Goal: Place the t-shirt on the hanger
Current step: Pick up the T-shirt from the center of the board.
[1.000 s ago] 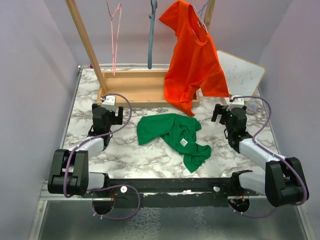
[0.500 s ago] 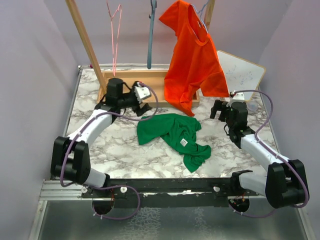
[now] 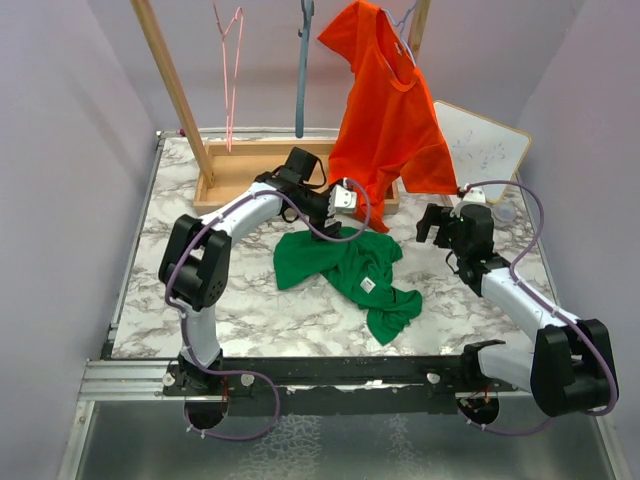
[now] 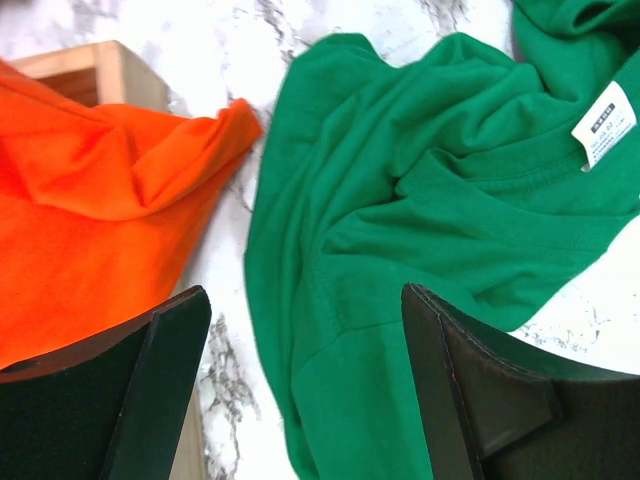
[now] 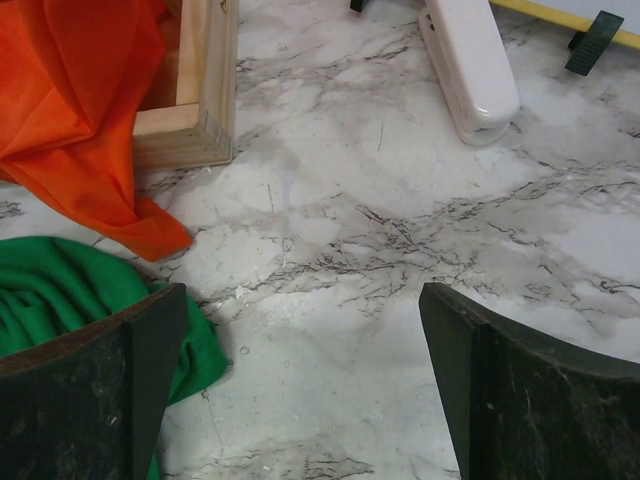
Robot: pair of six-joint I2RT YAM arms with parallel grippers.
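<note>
Pale lilac walls [image 3: 60, 150] enclose a white marble-patterned table [image 3: 250, 310] bearing a wooden rack [image 3: 240, 170] and a small whiteboard [image 3: 485, 150].

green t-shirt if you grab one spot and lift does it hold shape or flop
Probably floppy: the green t-shirt lies crumpled in soft folds, so it should sag from any pinch. Pushed, it would likely bunch on the marble table rather than slide whole.

Bright, even light pours down from overhead, with soft shadows under the t-shirt [image 3: 345, 268] on the bench [image 3: 250, 310]. Wrist views are crisp at centre; the left claw [image 4: 300, 340] looms dark and slightly soft at five and seven o'clock.
</note>
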